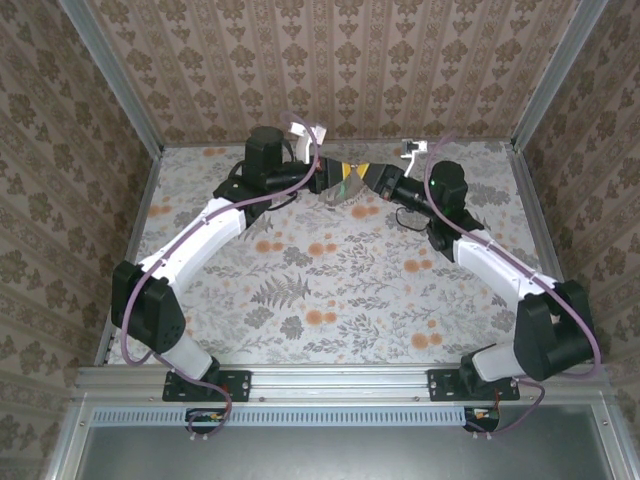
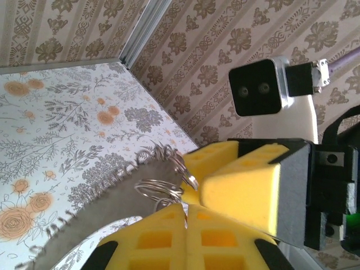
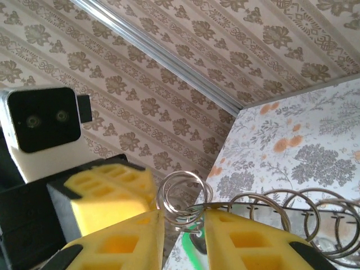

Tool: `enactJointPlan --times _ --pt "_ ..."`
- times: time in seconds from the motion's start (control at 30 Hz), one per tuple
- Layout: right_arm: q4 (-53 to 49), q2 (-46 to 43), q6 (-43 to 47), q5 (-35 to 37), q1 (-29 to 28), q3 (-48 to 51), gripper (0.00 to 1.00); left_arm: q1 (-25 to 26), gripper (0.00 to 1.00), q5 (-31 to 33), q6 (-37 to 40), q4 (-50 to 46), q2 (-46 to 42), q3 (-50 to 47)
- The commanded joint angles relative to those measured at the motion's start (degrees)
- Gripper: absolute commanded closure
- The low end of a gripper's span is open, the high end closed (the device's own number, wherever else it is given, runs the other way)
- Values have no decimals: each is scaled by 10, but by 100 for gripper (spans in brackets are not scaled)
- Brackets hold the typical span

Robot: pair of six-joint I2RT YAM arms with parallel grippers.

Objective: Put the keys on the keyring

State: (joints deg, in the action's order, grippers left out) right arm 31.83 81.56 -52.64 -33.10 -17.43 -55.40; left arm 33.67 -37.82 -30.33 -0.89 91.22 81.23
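left hand (image 2: pixel 183 207) clamps the keyring (image 2: pixel 95 214); right hand (image 3: pixel 184 216) straddles the green key (image 3: pixel 193 259), i cannot tell if gripping; hold it steady, thread slowly

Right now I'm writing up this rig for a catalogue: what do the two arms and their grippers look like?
The left arm and right arm have white links, bulky black joints and loose purple-grey cables. The left gripper and right gripper carry yellow grid-moulded pads on black backing; each wrist has a black-faced, white-bodied camera.
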Motion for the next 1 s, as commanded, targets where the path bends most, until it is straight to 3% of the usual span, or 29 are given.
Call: enactJointPlan --times 0.0,0.33,0.57,0.73,0.97 --pt "15 28 2 -22 3 -41 73 5 100 -36 -40 10 -23 18" --pt "27 42 -7 -39 3 -43 73 -2 100 -6 -202 109 -6 -28" --pt "-53 21 57 -5 10 -3 70 -15 100 47 -156 76 -20 -41" --pt "-125 30 81 30 24 21 57 -29 100 95 -67 6 -25 -44" --pt "-177 100 108 75 39 30 42 -63 62 119 -11 -35 7 -54"
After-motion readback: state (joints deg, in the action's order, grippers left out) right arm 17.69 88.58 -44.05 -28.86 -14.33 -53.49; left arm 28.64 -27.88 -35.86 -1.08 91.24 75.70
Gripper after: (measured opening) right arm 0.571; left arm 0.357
